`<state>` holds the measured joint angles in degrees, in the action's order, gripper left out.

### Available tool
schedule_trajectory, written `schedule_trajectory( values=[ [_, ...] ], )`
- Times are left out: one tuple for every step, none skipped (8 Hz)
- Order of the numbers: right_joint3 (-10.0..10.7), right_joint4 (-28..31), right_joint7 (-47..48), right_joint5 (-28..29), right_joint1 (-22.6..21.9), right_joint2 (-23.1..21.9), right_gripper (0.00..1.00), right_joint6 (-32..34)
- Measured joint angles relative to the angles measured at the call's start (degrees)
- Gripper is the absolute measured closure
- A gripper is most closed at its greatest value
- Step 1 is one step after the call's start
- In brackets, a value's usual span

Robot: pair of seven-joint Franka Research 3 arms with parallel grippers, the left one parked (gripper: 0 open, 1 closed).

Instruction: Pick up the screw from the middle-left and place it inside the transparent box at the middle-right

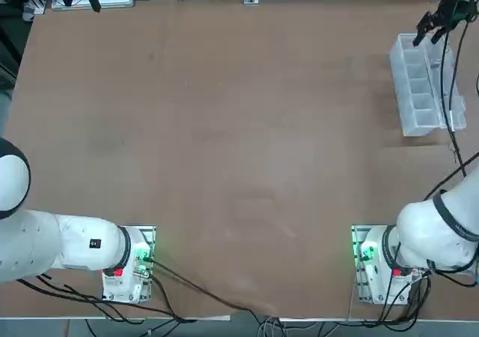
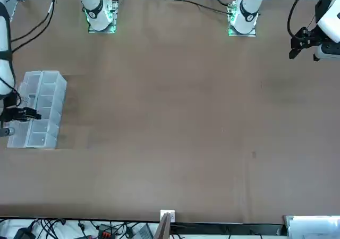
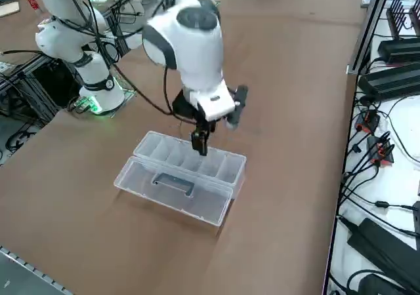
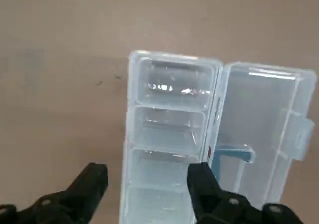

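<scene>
The right gripper (image 4: 147, 184) hangs over the box (image 4: 172, 134), fingers (image 4: 204, 186) spread wide and pointing down, with nothing between them. In the wrist view one finger is over the row of compartments and the other over the bare table (image 4: 60, 84) just beside the box wall. The lid (image 4: 266, 129) lies open flat, next to the compartments.

The screw I cannot find in any view. It is not in the fingers. The compartment under the gripper looks empty, but the plastic is clear and full of reflections, so a thin sliver could lie there unnoticed. Judging from the open, empty hand above the box, the drop is probably made and the step in hand is the release and the retreat.

To do it well, the arm can go up and move away at once, because the fingertips are already clear above the walls, and a sideways move at this height would not catch the wall or push the light box. It is better to keep the fingers apart during the lift.

The top view shows the gripper (image 1: 438, 22) only at the far corner, half cut by the edge. In the front view the fingers (image 2: 24, 113) cover part of the box (image 2: 45, 98).
</scene>
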<state>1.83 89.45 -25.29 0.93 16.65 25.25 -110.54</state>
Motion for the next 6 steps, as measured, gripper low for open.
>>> schedule_trajectory(
  values=[
    [-0.3, -1.5, 0.1, 0.1, -0.2, -2.5, 0.0, 2.7],
    [-0.6, -3.4, 0.6, 0.2, -0.5, -4.7, 0.0, 5.2],
    [-1.1, -5.1, 2.8, 0.3, -1.4, -6.7, 0.0, 7.2],
    [-1.3, -6.2, 5.8, 0.3, -2.9, -8.6, 0.0, 8.9],
    [-1.4, -6.7, 7.9, 0.3, -4.4, -10.5, 0.0, 10.1],
    [-1.4, -6.8, 9.0, 0.3, -5.3, -12.5, 0.0, 12.0]
  ],
)
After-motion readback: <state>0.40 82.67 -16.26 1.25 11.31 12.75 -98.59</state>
